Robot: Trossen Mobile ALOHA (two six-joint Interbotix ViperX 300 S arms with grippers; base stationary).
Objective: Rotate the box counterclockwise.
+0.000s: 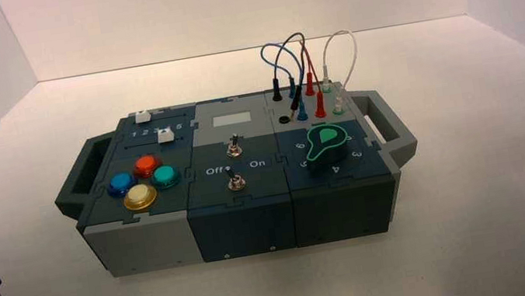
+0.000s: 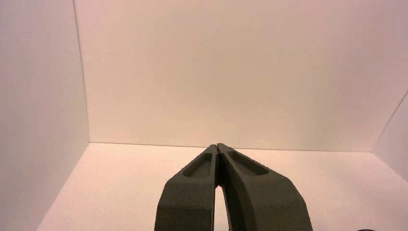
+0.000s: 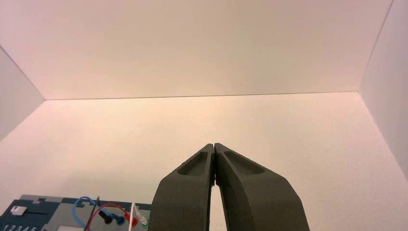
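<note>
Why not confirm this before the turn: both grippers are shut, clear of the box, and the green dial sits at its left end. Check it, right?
One slip: the green dial sits at the box's right end, as the high view shows. The left gripper and right gripper are shut and clear of it.

The box (image 1: 238, 191) is a large, flat, dark-blue and grey panel box lying on the white surface, its long front face towards the camera in the high view and turned slightly. A dark handle (image 1: 82, 179) sticks out from its left end and another handle (image 1: 389, 125) from its right end. On top, at the left, sit 4 round buttons (image 1: 143, 182) in blue, orange, teal and yellow; in the middle, 2 toggle switches (image 1: 234, 164); at the right, a green dial (image 1: 325, 144), with looped plug wires (image 1: 306, 67) rising behind it.
</note>
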